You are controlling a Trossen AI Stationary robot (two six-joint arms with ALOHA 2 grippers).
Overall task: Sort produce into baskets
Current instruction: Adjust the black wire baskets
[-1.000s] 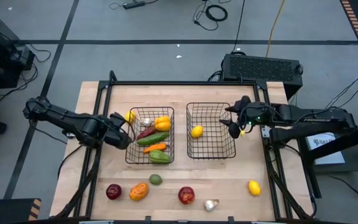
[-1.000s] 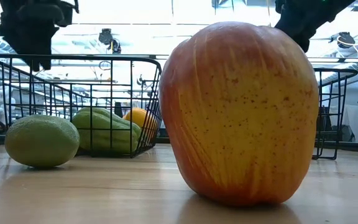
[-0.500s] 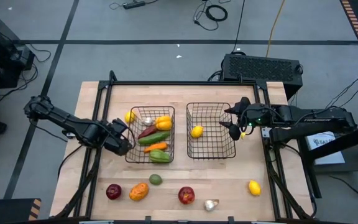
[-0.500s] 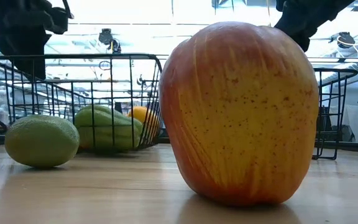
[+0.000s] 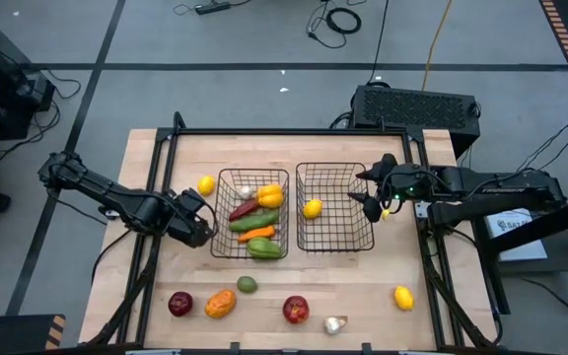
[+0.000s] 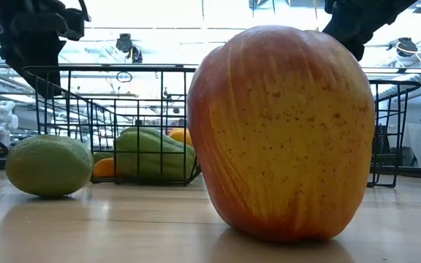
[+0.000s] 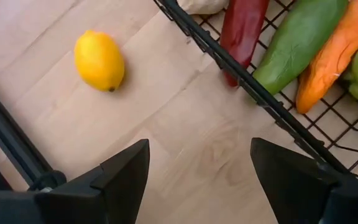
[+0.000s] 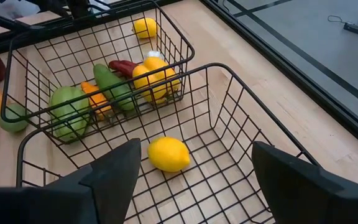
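1. Hovering just left of the left basket (image 5: 251,214), the left claw (image 5: 193,223) has its fingers spread wide w/ nothing between them; only bare bench (image 5: 166,266) shows under the gap in the left wrist view.
2. Right claw (image 5: 371,194) hangs at the right edge of the right basket (image 5: 333,207), also spread wide & empty.
3. Left basket holds a yellow pepper (image 5: 269,195), red pepper (image 5: 244,208), green cucumber (image 5: 250,221), orange pepper (image 5: 258,234), green pepper (image 5: 263,248) & a white garlic bulb (image 5: 246,191) at its far side.
4. One lemon (image 5: 206,184) lies on the bench just outside that basket's far-left corner, apart from the wire.
5. Right basket has a single lemon (image 5: 312,208) near its left wall.
6. Along the near edge of the bench, left to right: dark red apple (image 5: 179,303), orange mango (image 5: 221,303), small green fruit (image 5: 248,285) a bit farther back, red apple (image 5: 296,310), garlic bulb (image 5: 334,323), lemon (image 5: 403,297).
7. Low view: the red apple fills most of the picture, green fruit to its left.
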